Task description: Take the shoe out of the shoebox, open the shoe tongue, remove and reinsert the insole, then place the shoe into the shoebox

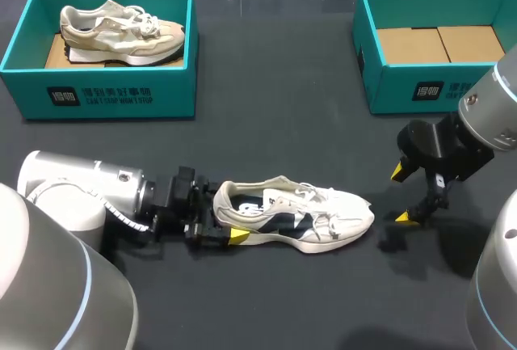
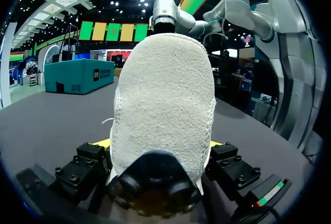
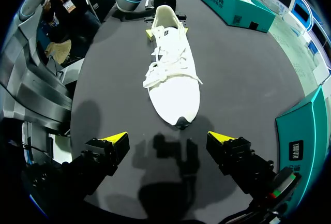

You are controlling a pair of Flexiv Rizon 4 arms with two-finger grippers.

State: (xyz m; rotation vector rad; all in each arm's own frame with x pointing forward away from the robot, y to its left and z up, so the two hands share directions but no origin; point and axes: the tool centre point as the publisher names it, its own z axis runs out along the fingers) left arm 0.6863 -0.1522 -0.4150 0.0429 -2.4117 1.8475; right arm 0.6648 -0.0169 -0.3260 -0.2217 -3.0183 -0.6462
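White shoe (image 1: 295,217) — heel-only in left wrist view, full-length in right

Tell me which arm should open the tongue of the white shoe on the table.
Right, I'd say. The right hand hangs open and empty beyond the toe of the white lace-up shoe, free for the tongue. The left hand is clamped on the heel, steadying it.

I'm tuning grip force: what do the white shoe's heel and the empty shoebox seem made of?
White shoe heel: soft textile, perhaps suede or terry, going by its fuzzy, nubby matte surface. Empty shoebox: likely cardboard with a matte teal coating; plain brown flaps show inside.
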